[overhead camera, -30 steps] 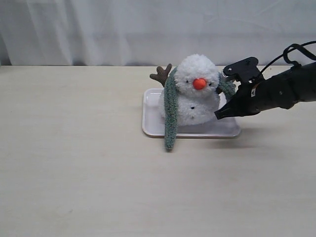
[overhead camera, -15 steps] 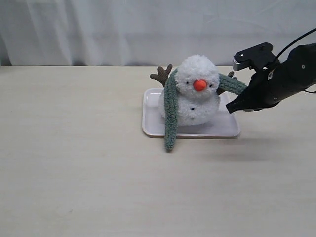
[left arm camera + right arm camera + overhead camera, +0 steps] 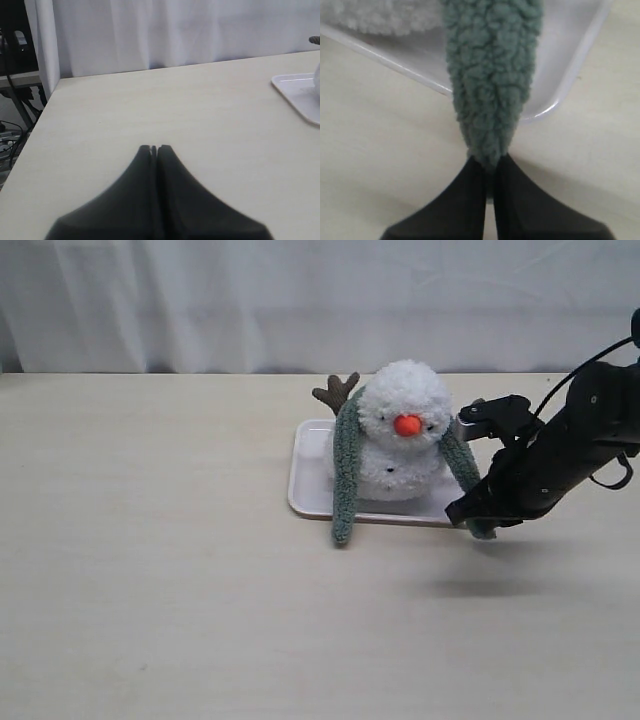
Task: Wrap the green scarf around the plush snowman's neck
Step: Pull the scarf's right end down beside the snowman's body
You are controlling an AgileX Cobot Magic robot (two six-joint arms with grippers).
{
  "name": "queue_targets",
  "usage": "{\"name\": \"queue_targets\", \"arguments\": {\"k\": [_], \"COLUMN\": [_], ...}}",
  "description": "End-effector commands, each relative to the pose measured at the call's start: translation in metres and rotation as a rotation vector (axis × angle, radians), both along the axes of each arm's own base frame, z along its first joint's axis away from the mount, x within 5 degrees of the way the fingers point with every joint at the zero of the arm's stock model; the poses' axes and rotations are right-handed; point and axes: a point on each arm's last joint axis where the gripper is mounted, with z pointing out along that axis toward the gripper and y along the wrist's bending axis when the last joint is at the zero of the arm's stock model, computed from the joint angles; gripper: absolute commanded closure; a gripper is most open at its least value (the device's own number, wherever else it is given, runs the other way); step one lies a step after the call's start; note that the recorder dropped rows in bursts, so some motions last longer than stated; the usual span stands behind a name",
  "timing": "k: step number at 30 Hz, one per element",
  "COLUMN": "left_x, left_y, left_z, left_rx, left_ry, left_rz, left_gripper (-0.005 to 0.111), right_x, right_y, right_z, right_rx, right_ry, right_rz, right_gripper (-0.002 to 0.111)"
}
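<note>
The plush snowman [image 3: 403, 435] sits upright on a white tray [image 3: 305, 475] near the table's middle. The green scarf [image 3: 346, 470] lies behind its neck, with one end hanging down the left side over the tray's front rim. The other end [image 3: 492, 75] runs down the right side to my right gripper [image 3: 470, 518], which is shut on its tip just past the tray's front right corner. In the right wrist view the gripper [image 3: 490, 161] pinches the fuzzy tip. My left gripper [image 3: 154, 148] is shut and holds nothing, over bare table left of the tray.
A white curtain [image 3: 300, 300] hangs behind the table's far edge. The table's left edge [image 3: 37, 125] and some cables and a stand beyond it show in the left wrist view. The tray's corner [image 3: 297, 95] lies off to that gripper's side.
My right gripper has swung from beside the snowman's head outward and then down toward the front, drawing the scarf's right end down along the body. The snowman shifted slightly right.
</note>
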Motion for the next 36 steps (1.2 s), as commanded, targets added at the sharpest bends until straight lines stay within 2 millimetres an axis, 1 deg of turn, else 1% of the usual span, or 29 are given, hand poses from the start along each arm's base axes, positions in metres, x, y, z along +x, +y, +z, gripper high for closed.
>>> {"name": "queue_targets", "arguments": {"k": [1, 7, 10, 13, 15, 23, 27, 29, 35, 36], "left_x": [0.000, 0.000, 0.000, 0.000, 0.000, 0.000, 0.000, 0.000, 0.000, 0.000], "left_y": [0.000, 0.000, 0.000, 0.000, 0.000, 0.000, 0.000, 0.000, 0.000, 0.000], "left_z": [0.001, 0.001, 0.001, 0.001, 0.001, 0.001, 0.001, 0.001, 0.001, 0.001], "left_rx": [-0.005, -0.005, -0.005, -0.005, -0.005, -0.005, -0.005, -0.005, -0.005, -0.005], "left_ry": [-0.012, -0.012, -0.012, -0.012, -0.012, -0.012, -0.012, -0.012, -0.012, -0.012], "left_rz": [0.001, 0.001, 0.001, 0.001, 0.001, 0.001, 0.001, 0.001, 0.001, 0.001], "left_gripper": [0.107, 0.107, 0.107, 0.107, 0.107, 0.107, 0.107, 0.107, 0.107, 0.107], "right_x": [-0.002, -0.003, -0.005, -0.007, -0.010, -0.010, -0.007, -0.007, -0.008, -0.008], "right_y": [0.001, 0.006, 0.013, 0.021, 0.025, 0.024, 0.024, 0.023, 0.023, 0.023], "right_z": [0.004, 0.014, 0.022, 0.025, 0.021, -0.013, -0.014, -0.012, 0.004, 0.008], "right_rx": [0.011, 0.079, 0.160, 0.251, 0.287, 0.277, 0.274, 0.272, 0.277, 0.279], "right_ry": [0.000, -0.024, -0.027, -0.011, 0.011, 0.100, 0.073, 0.060, 0.014, 0.003], "right_rz": [0.009, -0.003, 0.013, 0.041, 0.056, 0.034, 0.014, 0.012, 0.023, 0.027], "right_gripper": [0.104, 0.104, 0.104, 0.104, 0.104, 0.104, 0.103, 0.096, 0.064, 0.060]}}
